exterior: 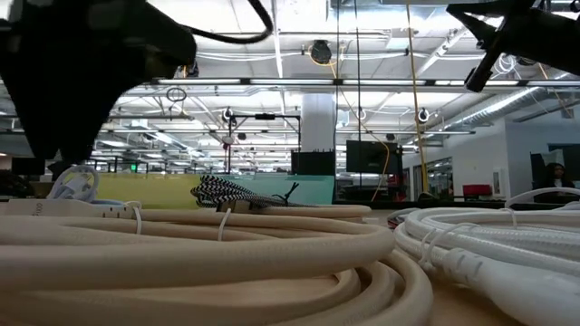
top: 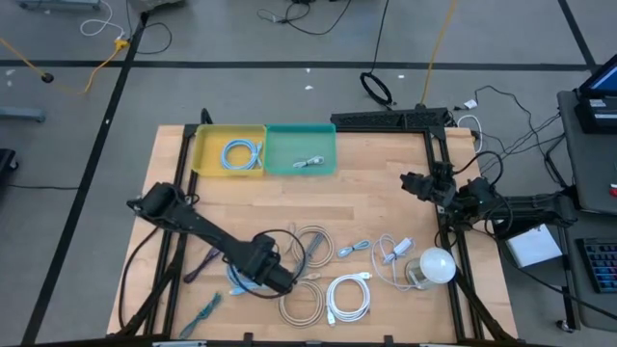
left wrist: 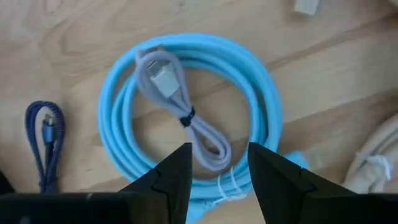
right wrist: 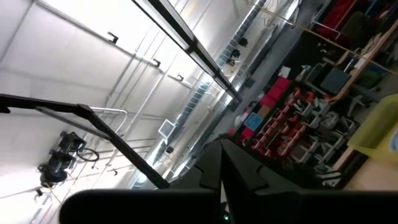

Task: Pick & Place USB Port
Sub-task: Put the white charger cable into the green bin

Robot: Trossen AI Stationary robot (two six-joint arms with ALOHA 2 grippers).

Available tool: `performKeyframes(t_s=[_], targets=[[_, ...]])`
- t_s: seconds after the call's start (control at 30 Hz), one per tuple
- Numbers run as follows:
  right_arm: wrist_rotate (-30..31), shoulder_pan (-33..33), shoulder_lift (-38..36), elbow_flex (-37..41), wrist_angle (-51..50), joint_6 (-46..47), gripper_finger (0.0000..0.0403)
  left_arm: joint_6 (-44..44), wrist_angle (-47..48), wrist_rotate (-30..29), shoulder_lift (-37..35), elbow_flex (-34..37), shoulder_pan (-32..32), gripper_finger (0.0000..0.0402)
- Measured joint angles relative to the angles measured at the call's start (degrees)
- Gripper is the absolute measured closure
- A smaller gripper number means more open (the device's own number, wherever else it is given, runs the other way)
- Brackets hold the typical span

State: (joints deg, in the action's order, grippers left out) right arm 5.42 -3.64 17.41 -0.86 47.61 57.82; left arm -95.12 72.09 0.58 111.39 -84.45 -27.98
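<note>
We found the left gripper (left wrist: 219,180) low over the near part of the pale wooden table (top: 386,193), poised above a light-blue round cable coil (left wrist: 193,118) with a short lilac-grey USB cable (left wrist: 180,102) lying inside its ring. Its two dark fingers (left wrist: 171,180) stood apart with a gap between them and held nothing; the looped end of the lilac cable lay right in that gap. We judged this to be the reach-and-align step of the pick, with no grasp made yet.

The yellow plastic bin (top: 228,150) and the green plastic bin (top: 301,150) sat side by side at the far edge of the table, well apart from the coil, each already holding a cable. Which of the two was meant for this piece we could not tell.

The next move, as we read it, called for a straight descent and a close on the lilac cable alone, since the blue coil lay just beside both fingers and could be caught along with it.

The right gripper (top: 413,182) waited raised at the right side of the table, and its fingers were shut.
</note>
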Motion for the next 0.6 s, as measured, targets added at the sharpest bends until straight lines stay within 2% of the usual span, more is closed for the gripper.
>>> performKeyframes(t_s=[0.13, 0.27, 0.5, 0.6], targets=[[-1.17, 0.00, -0.01, 0.00, 1.73, -0.10, 0.0403, -0.92, -0.49, 0.32, 0.11, 2.35, 0.36, 0.0245], [-1.25, 0.00, 0.00, 0.00, 2.16, 0.00, 0.0403, -1.43, -2.46, 3.89, 0.11, 6.50, 0.43, 0.0245], [-1.23, 0.00, 0.00, 0.00, 2.17, -0.29, 0.0403, -3.07, -14.55, 5.29, -0.29, 13.41, 0.28, 0.0246], [-1.24, 0.00, 0.00, 0.00, 2.16, -0.39, 0.0403, -3.84, -16.10, 4.31, -0.31, 13.75, 0.34, 0.0273]])
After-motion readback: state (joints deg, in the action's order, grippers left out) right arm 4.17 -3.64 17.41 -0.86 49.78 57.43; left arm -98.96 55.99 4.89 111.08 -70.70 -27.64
